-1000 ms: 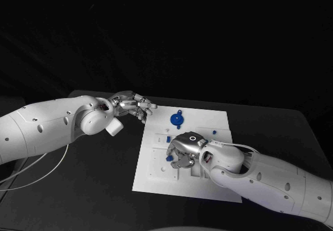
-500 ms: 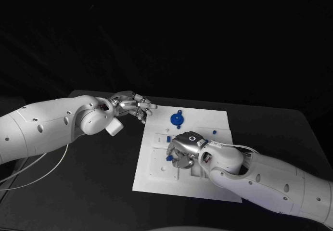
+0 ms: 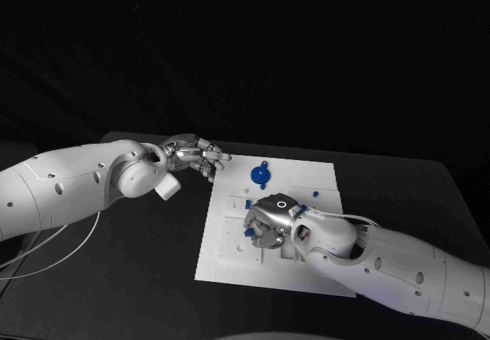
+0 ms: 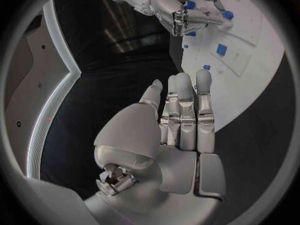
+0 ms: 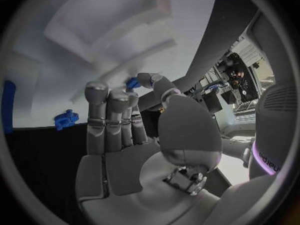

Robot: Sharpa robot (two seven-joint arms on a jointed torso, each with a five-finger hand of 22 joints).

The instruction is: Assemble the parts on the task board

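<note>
Black counter carries the flat white rectangular task board. Right robot hand rests over the board's middle, pinching a small blue plastic part between thumb and fingertip. Left robot hand hovers off the board's far left corner, fingers loosely bent and spread apart, holding nothing. A round blue knobbed part sits near the board's far edge.

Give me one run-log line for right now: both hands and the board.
left hand: open, off white task board corner | right hand: pinching small blue part over board | round blue part: resting on board
</note>
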